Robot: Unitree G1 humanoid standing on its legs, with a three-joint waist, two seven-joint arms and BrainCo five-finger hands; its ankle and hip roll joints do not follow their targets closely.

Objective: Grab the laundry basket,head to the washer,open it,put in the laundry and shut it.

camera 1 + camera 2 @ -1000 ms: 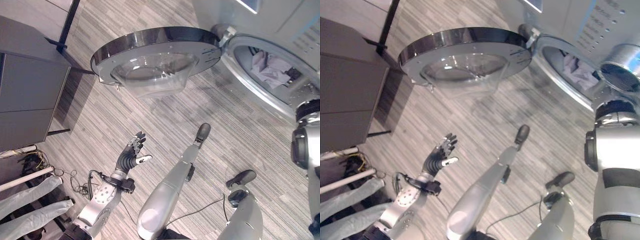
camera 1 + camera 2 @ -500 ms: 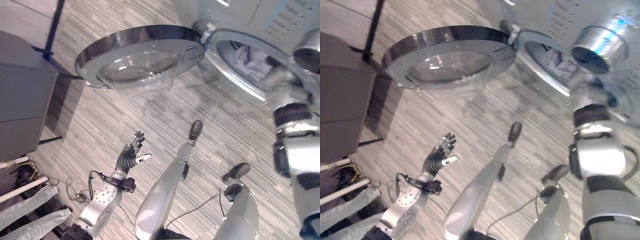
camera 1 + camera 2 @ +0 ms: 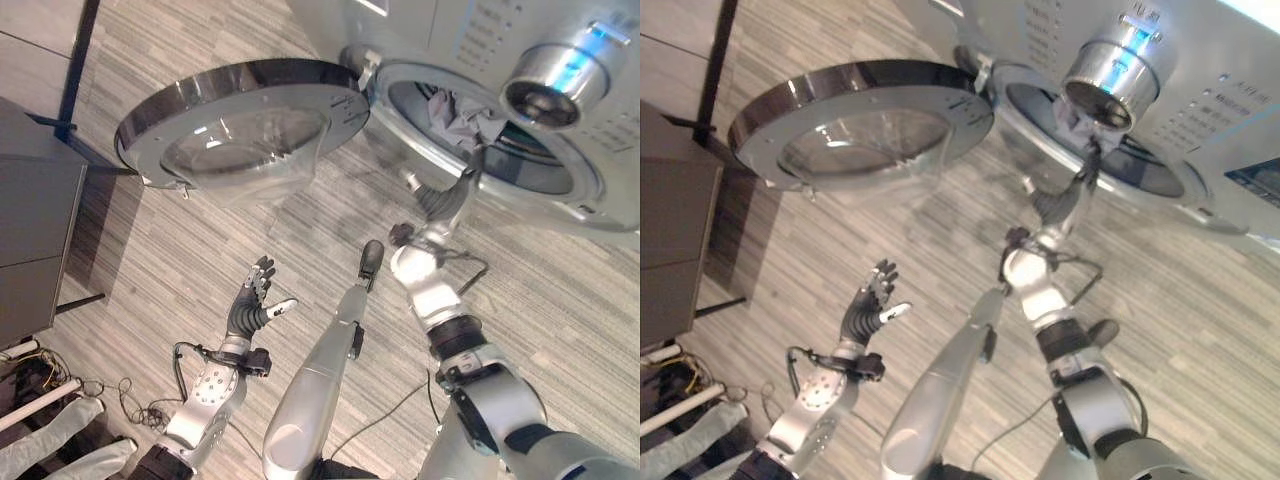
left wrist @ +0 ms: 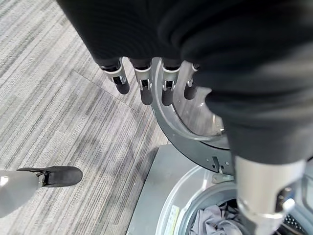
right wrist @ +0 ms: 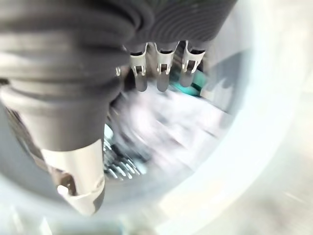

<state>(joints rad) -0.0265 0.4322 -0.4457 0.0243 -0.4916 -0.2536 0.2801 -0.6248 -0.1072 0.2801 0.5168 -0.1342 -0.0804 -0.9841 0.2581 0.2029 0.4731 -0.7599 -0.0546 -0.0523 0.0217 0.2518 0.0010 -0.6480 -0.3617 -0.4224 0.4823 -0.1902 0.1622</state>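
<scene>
- The washer (image 3: 470,60) stands with its door (image 3: 240,125) swung fully wide, so the opening step looks done.
- Laundry (image 3: 455,110) lies inside the drum (image 3: 500,150), a pale grey bundle just past the fingertips of the right hand (image 3: 445,200); loading appears at least partly done.
- The right hand reaches up toward the drum mouth with its fingers straight and apart, clamped on nothing. In its own wrist view the straight fingers (image 5: 161,73) point into the drum at the pale cloth beyond them.
- The left hand (image 3: 252,305) hangs low over the wood-look floor (image 3: 200,240), well below and apart from the door, fingers spread and relaxed, holding nothing. Its wrist view shows the fingers (image 4: 144,88) pointing toward the door's rim, with the drum and some grey cloth further off.
- Judging from this, what is left is to withdraw the right hand from the drum mouth and swing the door shut; the left hand sits on the door's side and seems the nearer one for that push.
- Whether the right fingertips touch the cloth or the drum rim is hard to make out, and the right wrist view is smeared.
- How much laundry is inside cannot be told: the drum's depth is hidden.
</scene>
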